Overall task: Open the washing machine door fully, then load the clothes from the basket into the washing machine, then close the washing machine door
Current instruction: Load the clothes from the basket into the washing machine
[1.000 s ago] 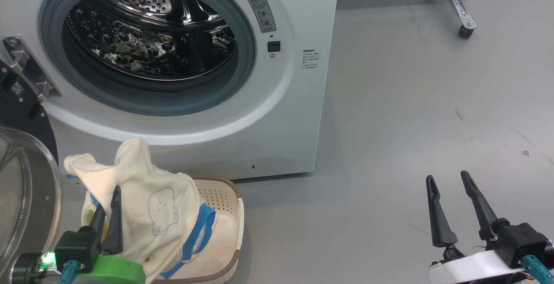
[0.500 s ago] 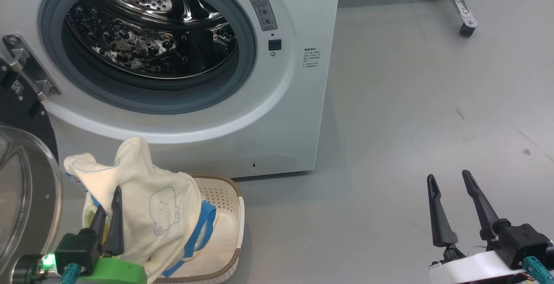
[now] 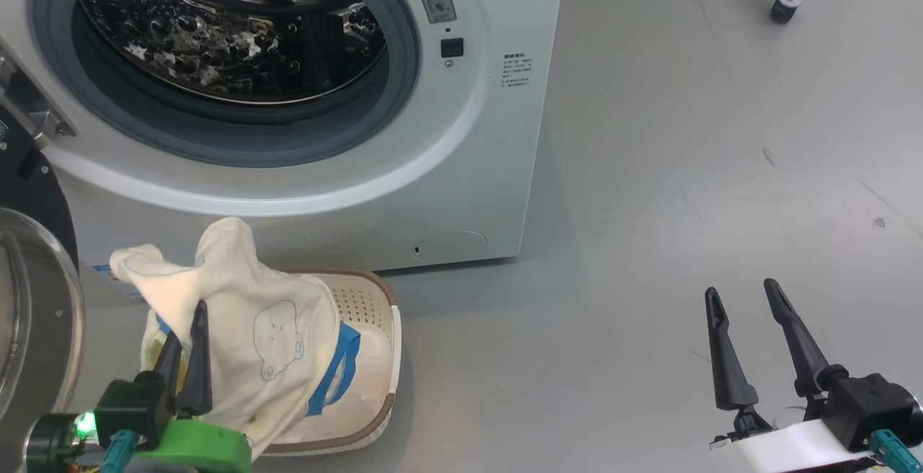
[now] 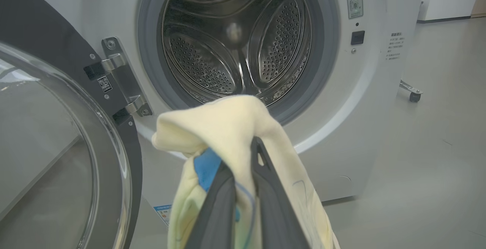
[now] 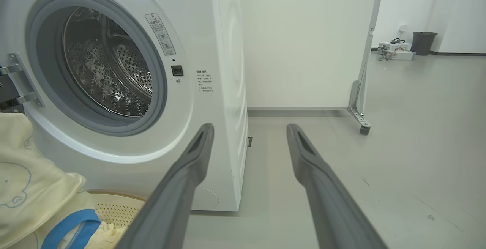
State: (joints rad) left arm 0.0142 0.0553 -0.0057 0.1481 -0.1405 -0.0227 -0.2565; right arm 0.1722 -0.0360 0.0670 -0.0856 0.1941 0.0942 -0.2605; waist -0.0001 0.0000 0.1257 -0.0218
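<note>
At the lower left of the head view, found the clothes raised in a soft heap over the left part of the basket, lower folds reaching its near rim. Made out pale cream-yellow fabric with a thin blue line-drawn bear face, a bright blue band along the lower right edge and two rounded lobes bunched on top. Noted the basket on the grey floor just in front of the washing machine, cream, with perforated walls and a brown woven-look rim. Found the washing machine door swung open at the left, black ring and glass bowl just beside the clothes, and the steel drum showing behind the grey seal.

Saw the left gripper low at the bottom left above a green wrist housing, dark fingers pointing up the view and leaning slightly right, pressed almost together and pinching a fold of the clothes. From the left wrist view, saw fabric pinched between both fingertips, a blue patch just left of them, and the heap's top lined up with the lower edge of the seal.

Found the right gripper at the lower right over the floor, well apart from basket and machine, fingers pointing up the view and spread wide with nothing between them
</note>
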